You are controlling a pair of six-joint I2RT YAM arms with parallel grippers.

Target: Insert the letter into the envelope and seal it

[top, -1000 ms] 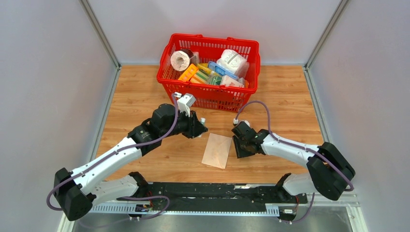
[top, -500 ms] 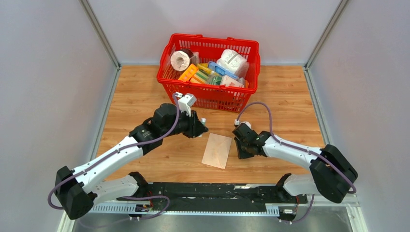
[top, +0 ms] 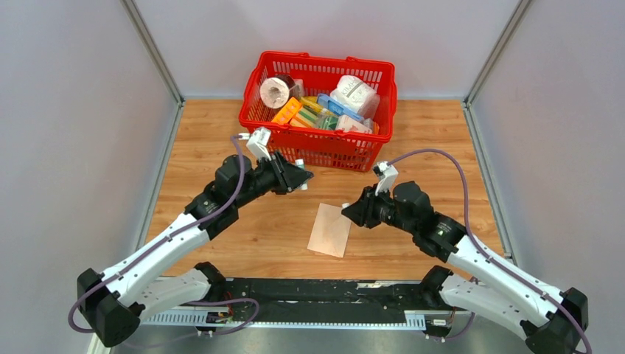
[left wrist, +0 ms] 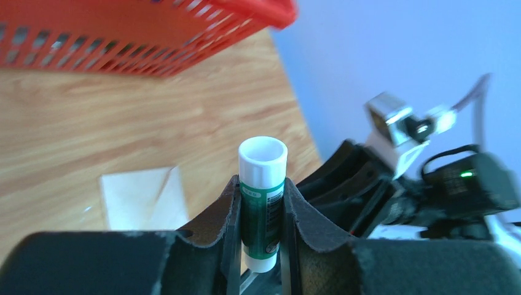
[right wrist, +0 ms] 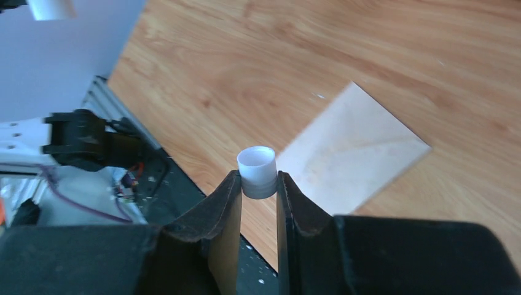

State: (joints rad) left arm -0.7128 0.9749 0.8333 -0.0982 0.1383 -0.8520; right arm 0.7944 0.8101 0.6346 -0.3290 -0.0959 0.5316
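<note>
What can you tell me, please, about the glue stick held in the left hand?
The glue stick is a plastic-looking cylinder with a green printed label and white ends; its far end is an open, hollow collar, uncapped. The left hand clamps its green middle between two fingers, the collar protruding past them. Nothing else touches it.

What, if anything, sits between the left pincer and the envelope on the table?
Nothing visible does. The envelope lies flat on the table, with bare wood between it and the left pincer, which grips a glue stick. The right pincer, holding a white cap, hovers by the envelope's far right corner, off that path.
</note>
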